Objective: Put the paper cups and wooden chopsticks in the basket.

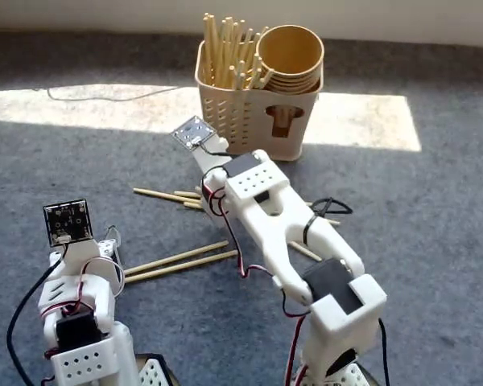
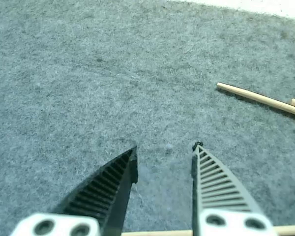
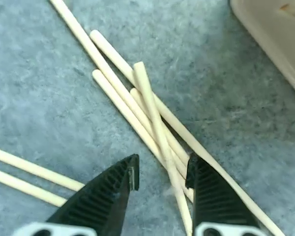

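- Indoor room, type undetermined: grey carpet-like surface [image 1: 443,241] covers the frame.
- Upper middle: sunlight patch [image 1: 362,121] crossing it.
- Top edge: pale wall base [image 1: 88,14].

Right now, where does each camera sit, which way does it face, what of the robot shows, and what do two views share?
High view: fixed above, behind the arms, looking down toward the basket; left arm and right arm show.
Left wrist view: on the left wrist, facing the carpet; open left end effector shows.
Right wrist view: on the right wrist, facing loose chopsticks; open right end effector shows.
Shared: high and right wrist views both show those chopsticks and the basket.
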Controlling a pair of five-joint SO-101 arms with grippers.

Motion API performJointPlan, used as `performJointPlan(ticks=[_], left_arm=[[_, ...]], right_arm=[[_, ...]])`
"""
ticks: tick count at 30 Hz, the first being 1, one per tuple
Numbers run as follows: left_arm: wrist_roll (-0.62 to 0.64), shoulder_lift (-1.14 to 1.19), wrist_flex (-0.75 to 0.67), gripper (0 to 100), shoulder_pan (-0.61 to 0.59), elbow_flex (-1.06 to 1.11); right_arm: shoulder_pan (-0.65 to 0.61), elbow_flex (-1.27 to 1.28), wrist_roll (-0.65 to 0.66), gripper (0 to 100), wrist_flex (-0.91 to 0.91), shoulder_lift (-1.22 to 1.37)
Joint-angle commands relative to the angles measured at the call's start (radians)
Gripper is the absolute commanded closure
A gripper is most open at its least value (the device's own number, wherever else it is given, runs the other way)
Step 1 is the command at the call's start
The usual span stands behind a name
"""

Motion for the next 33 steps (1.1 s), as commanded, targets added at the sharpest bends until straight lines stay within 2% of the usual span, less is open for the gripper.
performJointPlan(ticks=[1, 5, 10, 19, 23, 28, 33], left_arm=[[-0.009, -0.008, -0.017, 82, -0.007, 0.022], [-0.009, -0.008, -0.017, 82, -0.007, 0.022], [-0.009, -0.008, -0.017, 82, -0.007, 0.022], [-0.009, -0.008, -0.017, 82, -0.007, 0.022], [-0.009, -0.008, -0.017, 82, -0.007, 0.022], [-0.009, -0.008, -0.017, 82, -0.007, 0.022], [-0.009, -0.007, -0.017, 82, -0.007, 0.022]], right_arm=[[0.016, -0.07, 0.014, 83.3, 0.001, 0.027], [0.019, -0.085, 0.014, 85.3, 0.002, 0.062], [0.021, -0.081, 0.091, 97.1, 0.002, 0.068], [0.021, -0.077, 0.1, 99.5, 0.008, 0.062], [0.021, -0.087, 0.097, 99.4, 0.099, 0.058], [0.021, -0.093, 0.095, 99.4, 0.114, 0.002], [0.021, -0.091, 0.003, 99.4, 0.119, -0.099]])
